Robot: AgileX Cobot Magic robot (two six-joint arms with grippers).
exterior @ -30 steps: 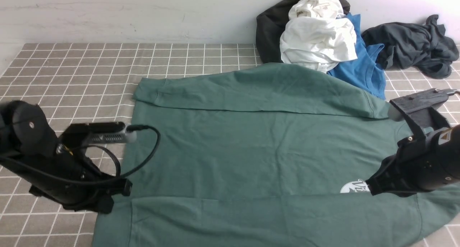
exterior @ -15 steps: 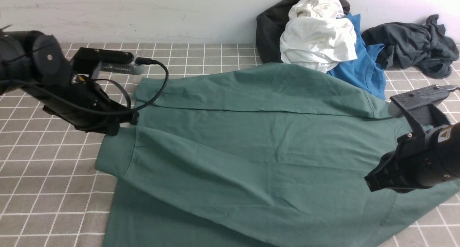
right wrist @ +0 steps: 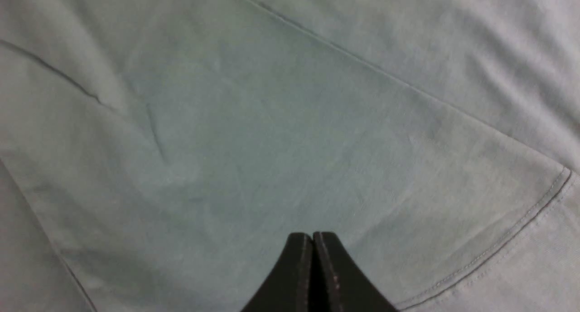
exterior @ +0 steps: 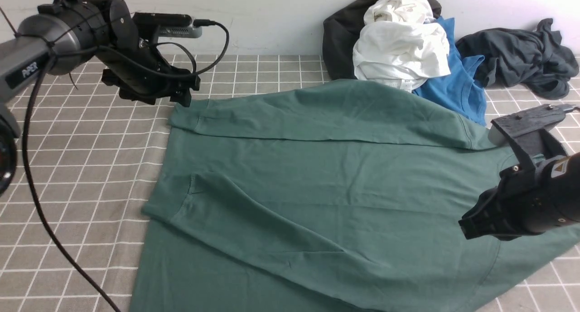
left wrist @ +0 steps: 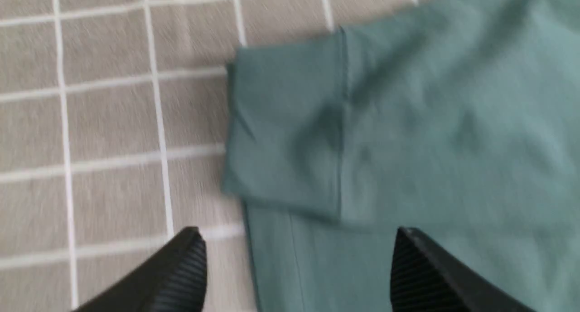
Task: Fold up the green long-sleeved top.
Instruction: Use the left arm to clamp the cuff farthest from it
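The green long-sleeved top (exterior: 317,180) lies spread on the checked tablecloth (exterior: 90,167), filling the middle and the right of the front view; its far sleeve (exterior: 326,121) is folded across the upper edge, with the cuff (exterior: 186,117) at the left; the near sleeve (exterior: 253,230) lies slantwise over the body, its cuff (exterior: 165,207) at the left edge of the cloth. The left gripper (exterior: 183,93) hangs above the tablecloth at the far left, just beside the far cuff; its fingers (left wrist: 181,271) are spread wide with nothing between them, and its wrist view shows a cuff (left wrist: 281,135) below, resting partly on the top and partly on the tablecloth. The right gripper (exterior: 466,228) sits over the right side of the top; its fingers (right wrist: 299,266) are pressed together, and they do not touch the cloth. Against the wall a white garment (exterior: 398,44) is heaped on a black garment (exterior: 340,35) and a blue T-shirt (exterior: 457,85); a dark grey garment (exterior: 521,53) lies to their right.
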